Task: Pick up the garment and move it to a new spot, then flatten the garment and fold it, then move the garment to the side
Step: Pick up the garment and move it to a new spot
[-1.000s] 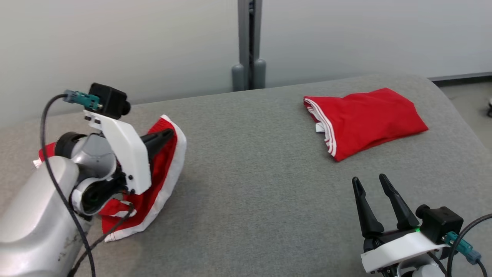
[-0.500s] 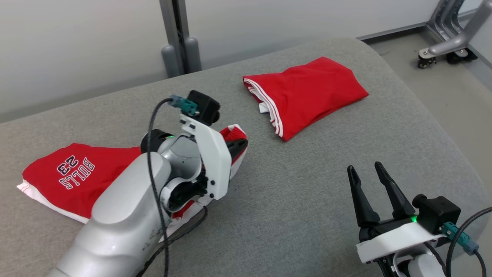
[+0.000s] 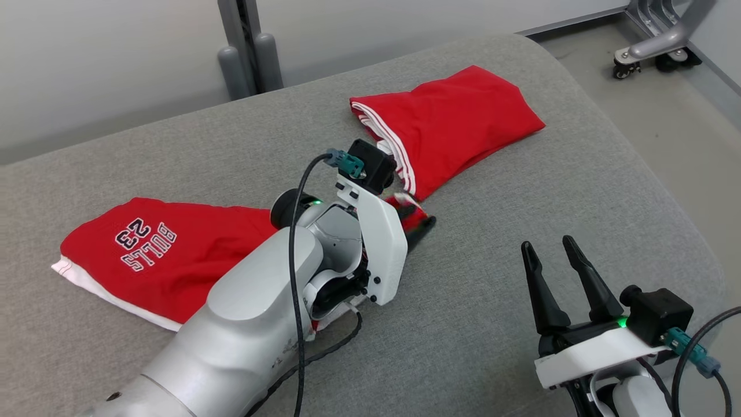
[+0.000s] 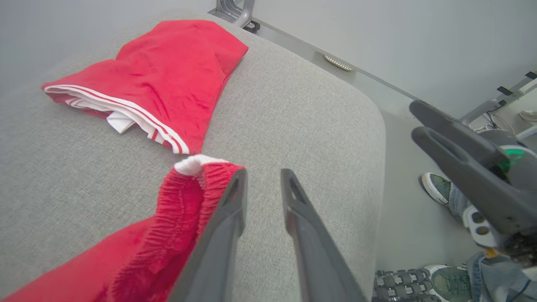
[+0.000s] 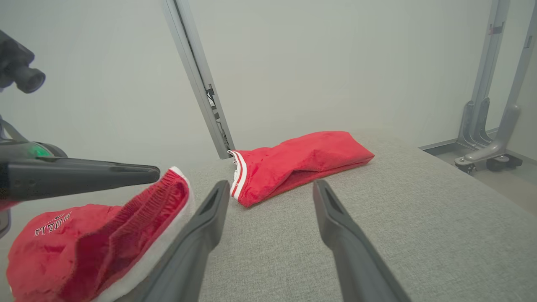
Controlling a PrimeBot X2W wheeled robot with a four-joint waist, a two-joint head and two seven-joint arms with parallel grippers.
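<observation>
Garment [image 3: 156, 255], red shorts lettered BULLS 23, is laid on grey desk [image 3: 521, 191] at 9 o'clock in head view. Long axis is run 9-to-3, waistband [image 4: 197, 180] end pointed at 3, lettering seen upside down. Mid part is hidden by left arm [image 3: 249, 324]. Left claw [image 3: 419, 223] is parted narrowly at waistband; nothing is seen between fingers [image 4: 228, 209], cloth just beside one finger's outer side. Right claw [image 3: 558, 249] is spread wide, empty, at 5 o'clock. Second red garment [image 3: 457, 124] is folded at 1 o'clock.
</observation>
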